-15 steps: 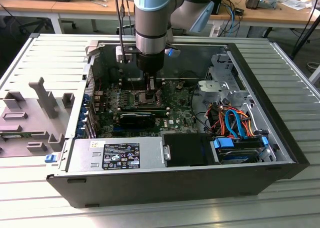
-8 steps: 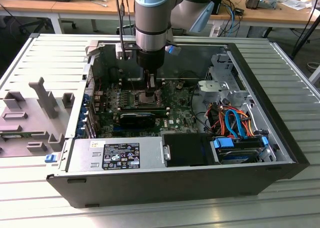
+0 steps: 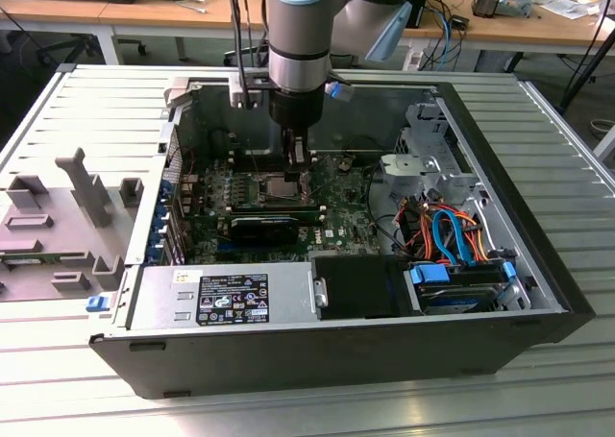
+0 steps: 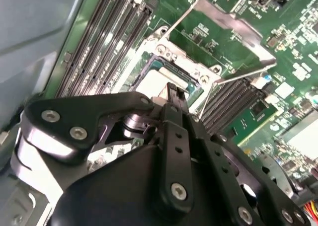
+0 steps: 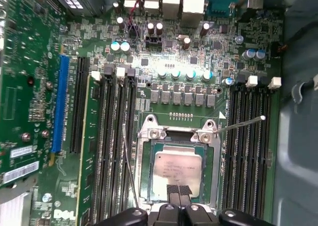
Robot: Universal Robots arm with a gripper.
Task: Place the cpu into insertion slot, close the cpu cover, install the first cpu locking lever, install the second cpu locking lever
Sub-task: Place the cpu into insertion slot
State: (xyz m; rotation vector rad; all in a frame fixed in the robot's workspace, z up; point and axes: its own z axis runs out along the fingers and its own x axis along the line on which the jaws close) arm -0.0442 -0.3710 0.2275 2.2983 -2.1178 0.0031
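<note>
Your cpu (image 5: 177, 167) sits in the insertion slot (image 5: 144, 182), claw (image 5: 178, 190) pressed together over it; the cpu cover (image 4: 238, 25) and locking levers (image 5: 241, 123) remain open.

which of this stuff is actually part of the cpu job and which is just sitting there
Part of the job:
cpu, seated in the insertion slot
cpu cover, raised open
locking levers, unlatched
gripper, at the cpu's edge

Just lying about:
memory slots
power supply
drive cables
grey plastic fixtures
</note>
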